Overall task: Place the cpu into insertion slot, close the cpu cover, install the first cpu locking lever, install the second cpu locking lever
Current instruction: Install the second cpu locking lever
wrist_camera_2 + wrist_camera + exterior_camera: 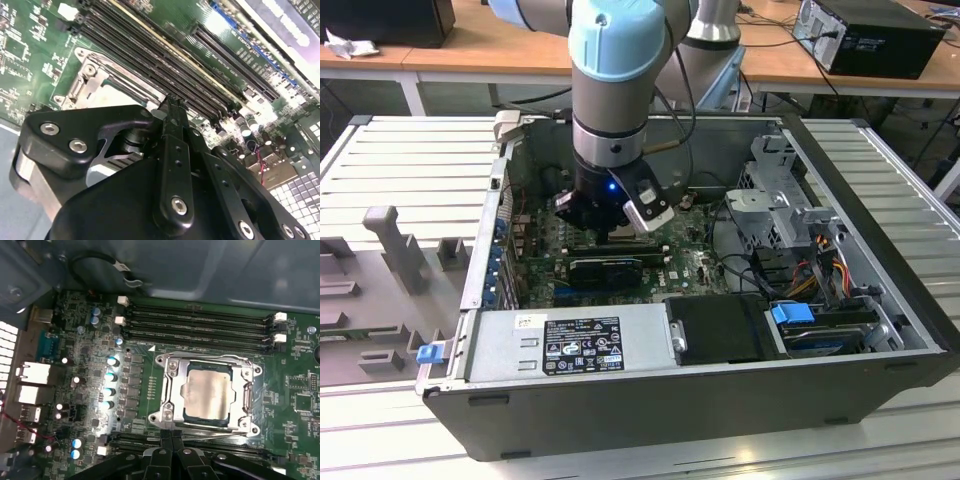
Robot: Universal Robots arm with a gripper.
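Note:
The pale silver cpu (207,392) lies flat in the insertion slot (159,360) on the green motherboard. The silvery cpu cover (172,387) lies down around it, and the chip shows through its window. A thin metal lever rod (215,426) runs along the slot's edge nearest my gripper. My gripper (171,436) is shut, fingertips pressed together, right at that edge and seeming to touch the rod. In the second wrist view the shut gripper (170,106) hangs just over a corner of the slot (92,82). In the exterior view the gripper (610,225) is low inside the open computer case.
Long black memory slots (200,320) flank the socket on two sides. A row of capacitors (111,377) stands beside it. The case holds a power supply (580,345), a drive cage (770,200) and loose cables (820,260). A grey fixture (385,240) sits on the table at the exterior view's left.

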